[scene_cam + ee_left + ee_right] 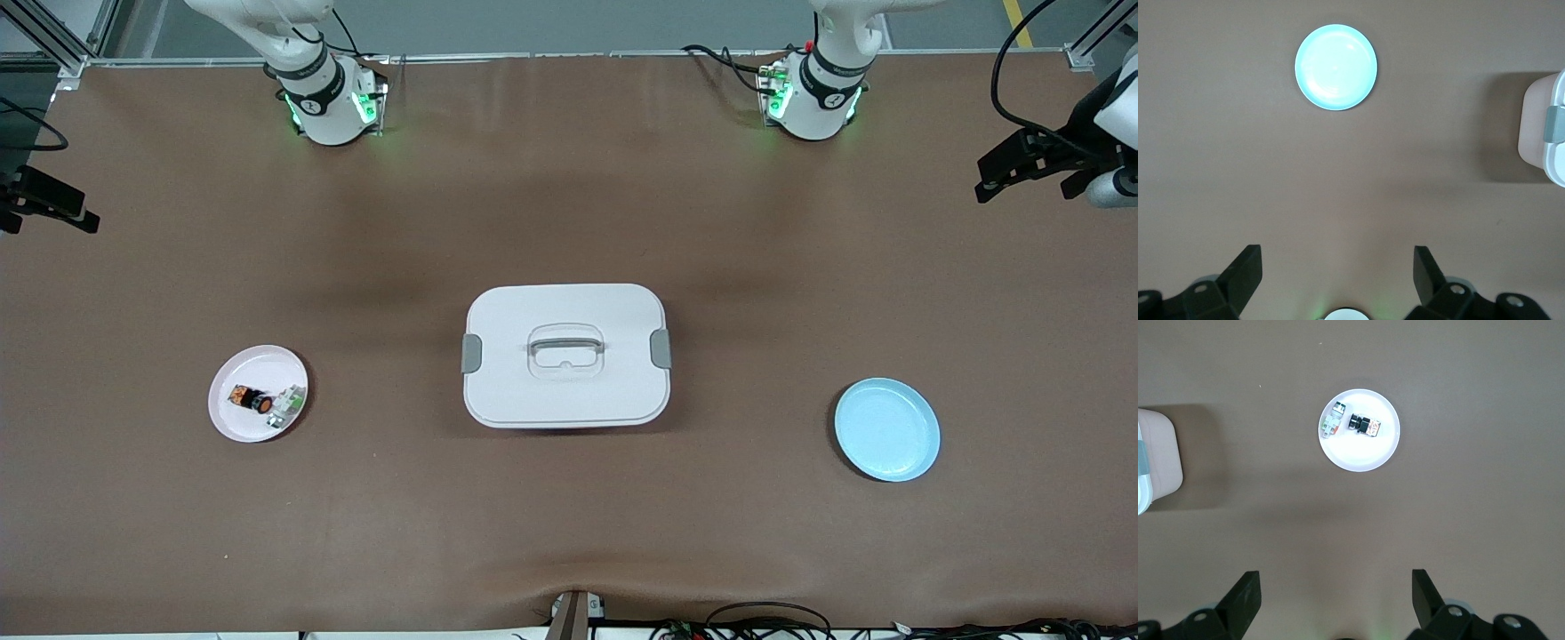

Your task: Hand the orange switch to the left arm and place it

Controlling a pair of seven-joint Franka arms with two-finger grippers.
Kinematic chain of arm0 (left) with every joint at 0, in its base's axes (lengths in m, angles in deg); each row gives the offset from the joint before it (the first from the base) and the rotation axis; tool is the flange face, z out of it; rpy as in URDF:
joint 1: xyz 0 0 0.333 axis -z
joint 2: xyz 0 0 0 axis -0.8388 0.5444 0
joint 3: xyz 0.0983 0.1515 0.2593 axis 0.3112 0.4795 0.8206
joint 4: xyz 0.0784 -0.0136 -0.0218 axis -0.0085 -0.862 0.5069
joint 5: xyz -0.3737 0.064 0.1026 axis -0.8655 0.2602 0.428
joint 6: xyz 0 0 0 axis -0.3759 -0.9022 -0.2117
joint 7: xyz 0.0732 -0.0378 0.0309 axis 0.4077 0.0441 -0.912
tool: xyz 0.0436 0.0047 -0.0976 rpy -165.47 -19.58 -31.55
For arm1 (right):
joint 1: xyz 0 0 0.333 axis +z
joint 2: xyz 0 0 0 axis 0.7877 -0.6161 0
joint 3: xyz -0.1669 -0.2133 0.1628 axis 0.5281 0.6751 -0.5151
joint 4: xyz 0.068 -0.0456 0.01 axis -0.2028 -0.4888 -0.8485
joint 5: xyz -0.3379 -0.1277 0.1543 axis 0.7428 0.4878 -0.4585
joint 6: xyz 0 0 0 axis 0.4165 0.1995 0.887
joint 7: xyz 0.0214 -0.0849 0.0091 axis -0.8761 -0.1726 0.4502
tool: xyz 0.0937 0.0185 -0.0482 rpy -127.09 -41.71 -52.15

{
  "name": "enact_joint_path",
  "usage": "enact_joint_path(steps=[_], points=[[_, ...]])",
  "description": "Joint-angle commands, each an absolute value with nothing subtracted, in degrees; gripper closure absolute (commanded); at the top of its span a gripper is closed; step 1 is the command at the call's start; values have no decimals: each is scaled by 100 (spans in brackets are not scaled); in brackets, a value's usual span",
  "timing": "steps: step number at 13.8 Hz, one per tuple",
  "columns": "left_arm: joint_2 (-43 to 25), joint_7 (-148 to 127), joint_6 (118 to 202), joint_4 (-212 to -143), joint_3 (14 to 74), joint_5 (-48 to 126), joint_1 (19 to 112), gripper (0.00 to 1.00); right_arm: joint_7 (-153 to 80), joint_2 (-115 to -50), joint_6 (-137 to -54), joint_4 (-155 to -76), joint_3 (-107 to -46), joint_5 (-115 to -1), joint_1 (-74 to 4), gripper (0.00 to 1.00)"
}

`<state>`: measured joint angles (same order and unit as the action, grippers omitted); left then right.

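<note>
Nothing started yet. Orange switch (pixel 250 399) lying on pink plate (pixel 233 420) toward right arm's end, well apart from box (pixel 565 356), touching nothing but sitting just beside white-and-green part (pixel 285 406).

Right gripper (pixel 1336 603) hanging high over bare table with fingers spread wide, holding nothing; left gripper (pixel 1338 280) waiting likewise, fingers wide, blue plate (pixel 887 429) in its wrist view.

Suggesting straight descent onto switch, pinching black body, avoiding neighbouring part, then lifting well over box for handover.

Brown mat (pixel 569 516) looking flat and matte, slightly rippled at camera edge.

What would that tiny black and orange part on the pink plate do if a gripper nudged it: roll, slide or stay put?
The orange switch is a boxy block with a short round knob, so it may well slide rather than roll. It looks rigid and probably light, so a nudge could send it skidding across the smooth pink plate into the white-and-green part beside it.
</note>
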<state>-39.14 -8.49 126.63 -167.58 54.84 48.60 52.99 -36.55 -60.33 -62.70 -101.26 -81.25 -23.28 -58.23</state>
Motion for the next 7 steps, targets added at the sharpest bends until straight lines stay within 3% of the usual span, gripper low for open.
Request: enact_joint_path(steps=[1,7], points=[[-3882,-747,12602,-16667,5483,4845,5271,0,-3672,-5882,-6299,-10257,-8117,-2313,-5803,0],[-3742,-756,12593,-16501,5491,4819,5271,0,-3628,-5917,-6299,-10187,-8117,-2330,-5830,0]])
